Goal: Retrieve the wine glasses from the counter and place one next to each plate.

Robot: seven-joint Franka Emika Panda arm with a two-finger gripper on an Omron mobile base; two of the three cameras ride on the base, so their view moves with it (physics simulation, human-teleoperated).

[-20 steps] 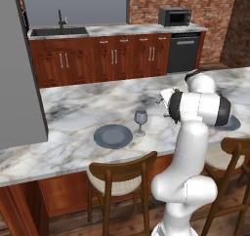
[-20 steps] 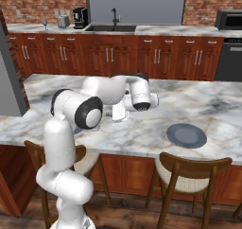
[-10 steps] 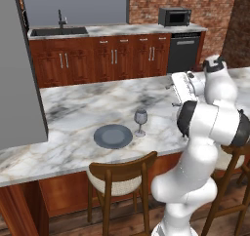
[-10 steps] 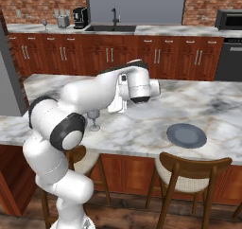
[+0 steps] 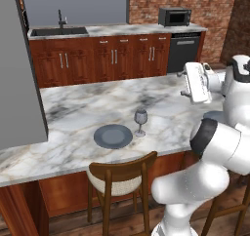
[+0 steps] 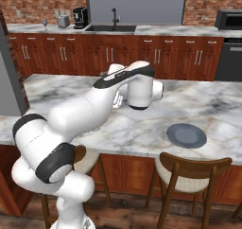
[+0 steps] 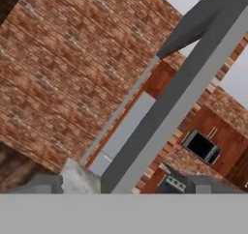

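One glass (image 5: 140,121) stands just right of the left plate (image 5: 113,136) on the island bench, so that's done; the right plate (image 6: 186,135) has none, and my end effector (image 5: 197,82) is raised, grip state unclear.
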